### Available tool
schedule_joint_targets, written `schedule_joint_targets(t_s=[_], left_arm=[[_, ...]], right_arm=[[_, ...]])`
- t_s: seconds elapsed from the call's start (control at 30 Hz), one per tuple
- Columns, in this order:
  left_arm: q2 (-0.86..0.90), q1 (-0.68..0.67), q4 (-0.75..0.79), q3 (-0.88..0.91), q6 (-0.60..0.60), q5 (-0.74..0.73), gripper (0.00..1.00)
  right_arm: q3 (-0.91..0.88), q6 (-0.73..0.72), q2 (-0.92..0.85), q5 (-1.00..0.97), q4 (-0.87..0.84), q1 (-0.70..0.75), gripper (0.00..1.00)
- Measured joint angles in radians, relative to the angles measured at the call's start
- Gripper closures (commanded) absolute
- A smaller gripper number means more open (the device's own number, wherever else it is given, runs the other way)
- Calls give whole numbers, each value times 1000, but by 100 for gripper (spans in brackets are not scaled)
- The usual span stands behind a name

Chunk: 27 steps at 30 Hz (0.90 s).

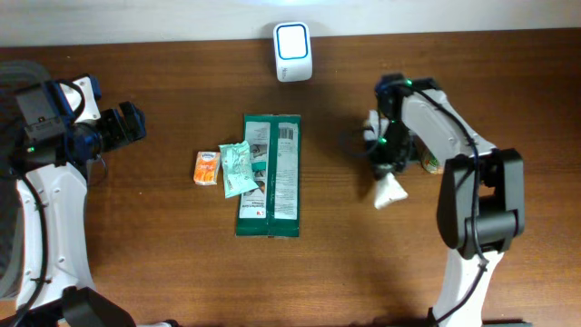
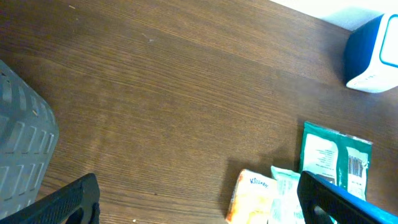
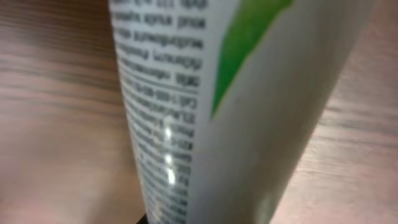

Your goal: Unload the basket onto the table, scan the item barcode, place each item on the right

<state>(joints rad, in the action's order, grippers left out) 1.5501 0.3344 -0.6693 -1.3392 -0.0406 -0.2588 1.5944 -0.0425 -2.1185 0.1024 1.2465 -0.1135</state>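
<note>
Now right claw pinching white tube, fine print too blurred to read; left claw spread, empty

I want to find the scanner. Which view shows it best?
Overhead: the scanner shows whole, with its screen lit. The left wrist view catches only part of it, cut off at the frame's edge. The right wrist view shows none of it.

Soft, even light on the bench; faint shadow beside the right gripper; its tube shows blurred, with a glare streak.
</note>
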Motion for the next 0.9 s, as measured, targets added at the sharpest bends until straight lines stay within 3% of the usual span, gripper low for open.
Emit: schedule_joint_targets(t_s=[0.03, 0.07, 0.13, 0.2, 0.33, 0.4, 0.47, 0.63, 0.7, 0.73, 0.77, 0.83, 0.9], left_arm=[[0, 0, 0, 0, 0, 0, 1], [0, 0, 0, 0, 0, 0, 1], [0, 0, 0, 0, 0, 0, 1], [0, 0, 0, 0, 0, 0, 1], [0, 0, 1, 0, 0, 0, 1], [0, 0, 1, 0, 0, 0, 1], [0, 0, 1, 0, 0, 0, 1], [0, 0, 0, 0, 0, 0, 1], [0, 0, 1, 0, 0, 0, 1], [0, 0, 1, 0, 0, 0, 1], [0, 0, 2, 0, 0, 0, 1], [0, 0, 1, 0, 0, 0, 1], [0, 0, 0, 0, 0, 0, 1]], right_arm=[[-16, -2, 0, -7, -6, 24, 94], [-23, -3, 1, -8, -19, 54, 83], [-28, -6, 1, -17, -20, 117, 40], [-41, -8, 1, -19, -6, 165, 19], [12, 24, 1, 10, 74, 188, 12], [135, 28, 16, 62, 104, 172, 1], [219, 31, 69, 171, 80, 130, 2], [227, -10, 94, 430, -97, -32, 1], [206, -25, 80, 462, -150, -105, 21], [192, -49, 69, 467, -181, -139, 40], [175, -87, 52, 472, -227, -178, 53], [141, -177, 21, 476, -321, -243, 64], [116, -259, 3, 475, -386, -293, 67]])
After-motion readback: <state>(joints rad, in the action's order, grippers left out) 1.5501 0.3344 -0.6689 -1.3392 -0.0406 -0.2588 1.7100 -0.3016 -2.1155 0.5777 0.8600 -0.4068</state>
